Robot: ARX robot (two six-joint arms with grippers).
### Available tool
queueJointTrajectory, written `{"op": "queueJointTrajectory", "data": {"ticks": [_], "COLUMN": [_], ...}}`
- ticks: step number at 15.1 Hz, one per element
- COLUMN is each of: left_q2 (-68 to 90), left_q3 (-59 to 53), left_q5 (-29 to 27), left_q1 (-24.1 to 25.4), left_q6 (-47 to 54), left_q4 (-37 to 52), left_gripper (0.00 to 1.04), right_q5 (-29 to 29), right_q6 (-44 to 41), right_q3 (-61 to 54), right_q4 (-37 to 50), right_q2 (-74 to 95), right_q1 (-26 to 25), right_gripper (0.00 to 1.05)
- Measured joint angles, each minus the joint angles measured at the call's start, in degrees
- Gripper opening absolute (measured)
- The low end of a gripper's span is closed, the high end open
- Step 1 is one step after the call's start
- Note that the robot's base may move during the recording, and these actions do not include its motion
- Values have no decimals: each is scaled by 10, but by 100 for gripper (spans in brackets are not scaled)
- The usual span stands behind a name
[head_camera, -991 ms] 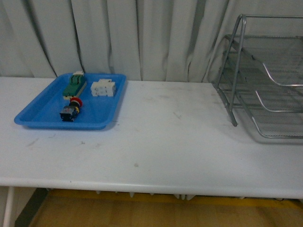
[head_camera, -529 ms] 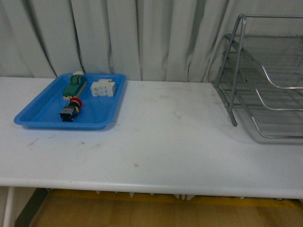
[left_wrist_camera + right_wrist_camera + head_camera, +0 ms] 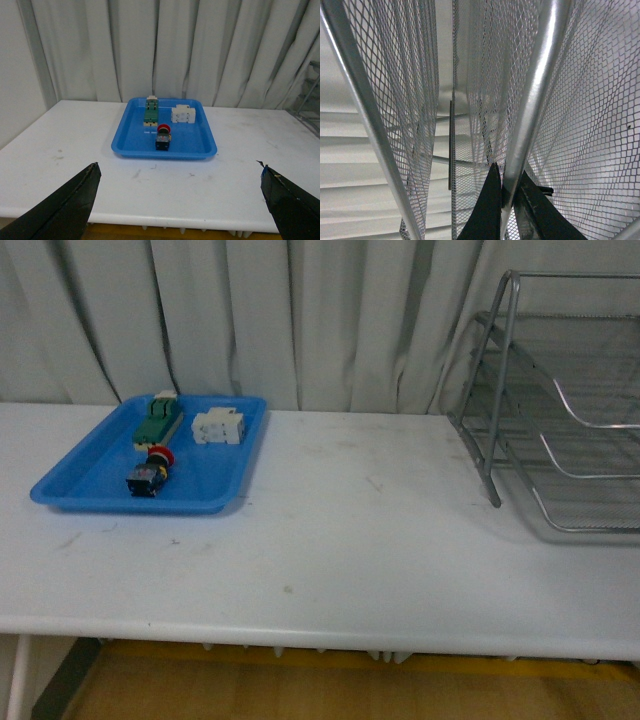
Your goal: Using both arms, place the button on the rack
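The button point(image 3: 152, 472) lies on its side in the blue tray point(image 3: 90, 475), near the tray's front rim, at the far left of the counter point(image 3: 380, 540). A wide stretch of bare counter separates it from the rack point(image 3: 560, 420) at the right edge. The left pincer point(image 3: 178, 167) is spread wide and empty, well apart from the tray. The right pincer point(image 3: 507, 195) is closed on a rack tube.

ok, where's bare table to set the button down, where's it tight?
Free: wide table stretch between blue tray and rack, plus the strip before the tray. Tight: inside the tray, around button, green-and-white block, white terminal blocks.
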Motion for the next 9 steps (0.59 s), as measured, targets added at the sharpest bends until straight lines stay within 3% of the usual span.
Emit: {"op": "queueJointTrajectory", "data": {"ticks": [9], "left_q2": [0], "left_q3": [0], "left_q5": [0], "left_q1": [0], "left_q6": [0], "left_q4": [0], "left_gripper": [98], "right_q5": [0], "right_q6": [21], "right_q3": [-94], "right_q4": [14], "right_q2": [-36], "right_q1": [-10], "right_gripper": [5]}}
